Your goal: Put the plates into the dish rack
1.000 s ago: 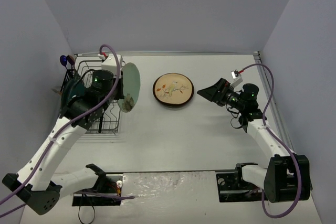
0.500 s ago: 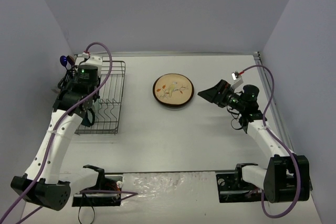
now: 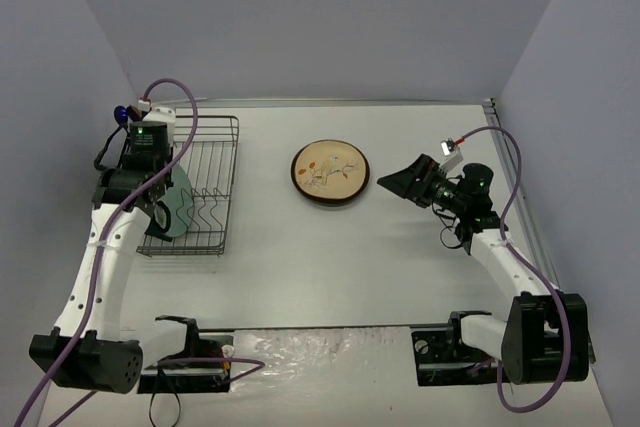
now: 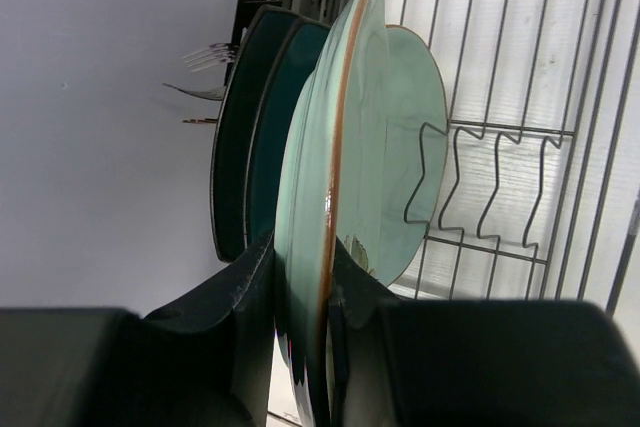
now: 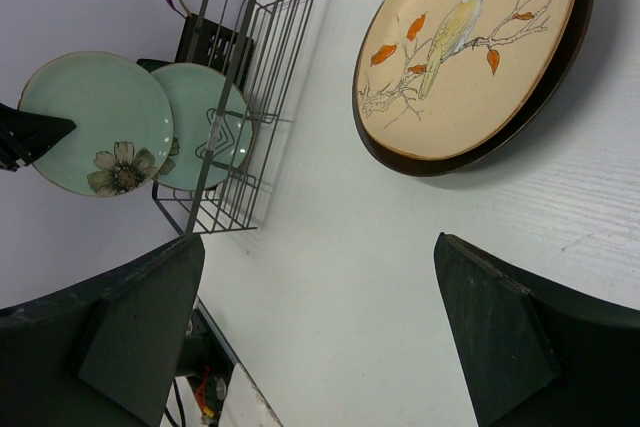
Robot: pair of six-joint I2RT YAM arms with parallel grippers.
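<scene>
Two dark teal rounded-square plates [image 4: 238,147] already on edge at the left of the black wire dish rack [image 3: 212,187], and one pale mint round plate [image 4: 415,137] slotted behind a zigzag tine further right. Lined up between them: a second pale mint round plate with a thin brown rim line and a painted flower [image 5: 95,127], kept upright and edge-on so as to slide down between tines rather than land flat across them. Pinched by the left gripper [image 4: 300,267], closed hard on the near rim with one finger on each face (a rim pinch, leaving most of the disc free to enter the slot). Seated or only hanging above the wires? Cannot tell. At the middle of the overhead frame, flat on the white table [image 3: 300,267], a cream round plate with a bird on a branch and a dark brown rim [image 3: 330,173]; one plate or two stacked, hard to say. Near its right edge but apart from it, the right gripper [image 3: 395,183], spread wide and holding nothing, probably staged for the next pick. Best next for the left: lower fully, let go only once propped by a tine.
</scene>
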